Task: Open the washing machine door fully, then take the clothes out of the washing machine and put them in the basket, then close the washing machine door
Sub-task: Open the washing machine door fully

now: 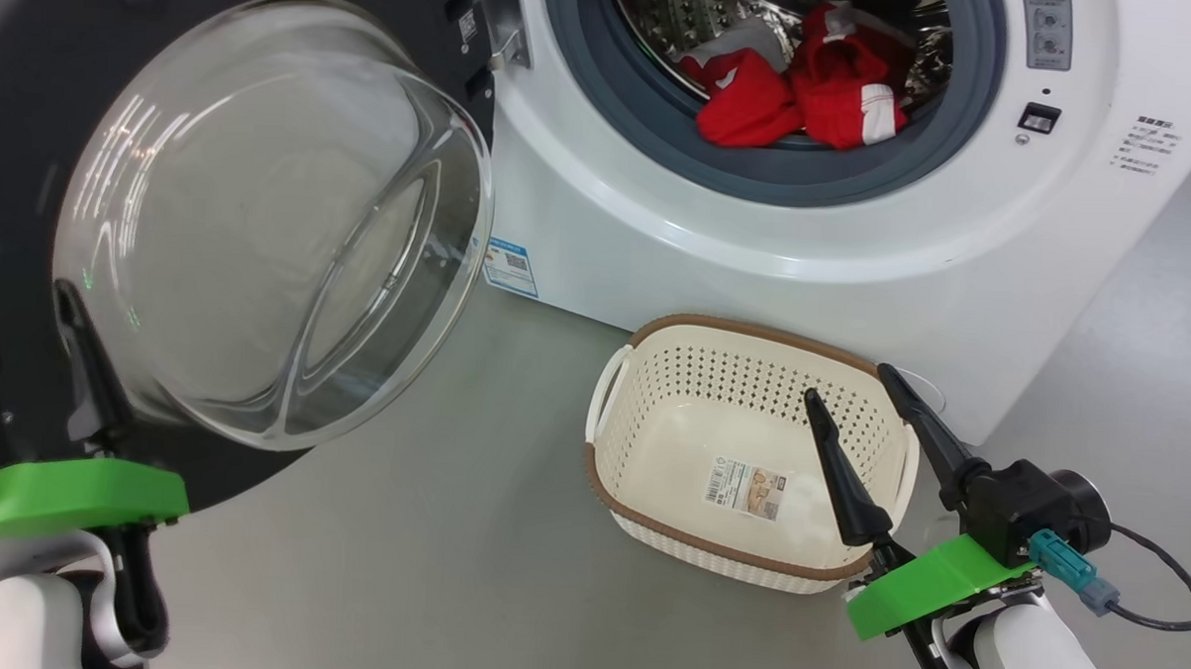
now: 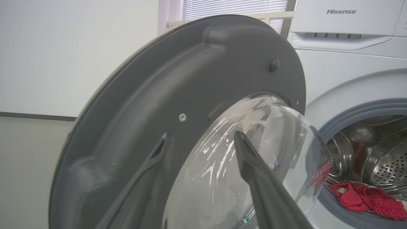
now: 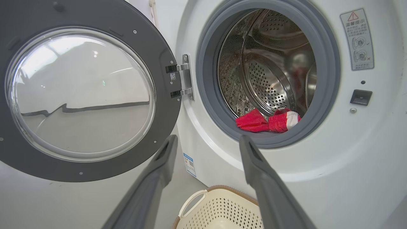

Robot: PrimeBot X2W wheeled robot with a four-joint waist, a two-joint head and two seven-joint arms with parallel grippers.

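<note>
The washing machine door [image 1: 263,224] stands swung open at the left, its glass bowl bulging toward me. The white washing machine [image 1: 758,231] shows its steel drum, where the red clothes [image 1: 802,94] lie against the grey gasket. The cream basket [image 1: 713,378] sits on the floor below the opening with nothing but its label inside. My left gripper [image 2: 202,135] is open just before the door's inner face [image 2: 159,95], gripping nothing; one of its fingers [image 1: 84,366] shows beside the bowl. My right gripper [image 1: 848,383] hangs open over the basket's right end, pointing at the drum [image 3: 270,73].
Grey floor [image 1: 430,527] stretches between the door and the basket. A blue label sticker [image 1: 512,265] marks the machine's lower left front. A dark cable [image 1: 1161,592] trails from my right wrist. The door hinge [image 3: 184,76] sits left of the opening.
</note>
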